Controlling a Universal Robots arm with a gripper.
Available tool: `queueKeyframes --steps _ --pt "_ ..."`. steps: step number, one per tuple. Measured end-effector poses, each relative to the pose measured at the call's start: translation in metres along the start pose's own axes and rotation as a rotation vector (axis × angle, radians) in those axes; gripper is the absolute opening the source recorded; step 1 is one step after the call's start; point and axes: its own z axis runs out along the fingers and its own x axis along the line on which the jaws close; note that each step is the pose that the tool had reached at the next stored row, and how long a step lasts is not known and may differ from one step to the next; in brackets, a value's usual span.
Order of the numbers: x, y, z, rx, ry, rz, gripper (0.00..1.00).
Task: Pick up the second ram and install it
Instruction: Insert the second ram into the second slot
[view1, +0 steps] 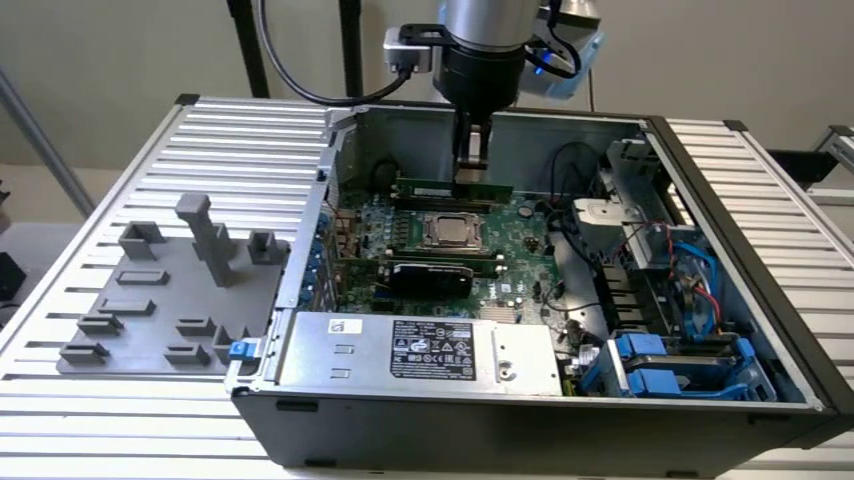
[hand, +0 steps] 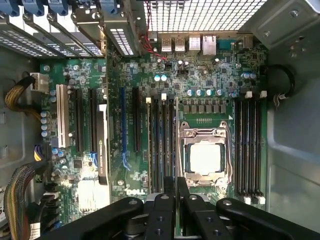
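- Second ram (view1: 434, 187), a long thin green circuit-board stick with small dark chips, stands on its long edge just behind the square silver CPU (view1: 454, 232). It is over the big green motherboard (view1: 518, 222), inside the open grey metal computer case (view1: 747, 240).
- The second ram looks light and stiff, but easy to break. The best place to hold it is likely the middle of its top edge, not the flat sides with the chips.
- The black gripper (view1: 470, 172) reaches straight down to that top edge and looks pinched on the stick.
- In the wrist view the gripper (hand: 176, 182) has its fingers (hand: 169, 200) almost together, with a thin gap between them.
- It is not clear if the stick is pushed into a slot yet.
- The exterior view gives the stick from the side, and a grey plastic holder tray (view1: 147, 300) on the exterior view's left.
- The wrist view looks down on the long black slots (hand: 162, 145) on both sides of the CPU.
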Motion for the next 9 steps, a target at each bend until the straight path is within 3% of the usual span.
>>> queueKeyframes --steps 9 --pt "0.0000 0.0000 0.0000 0.0001 0.0000 0.000 0.00"
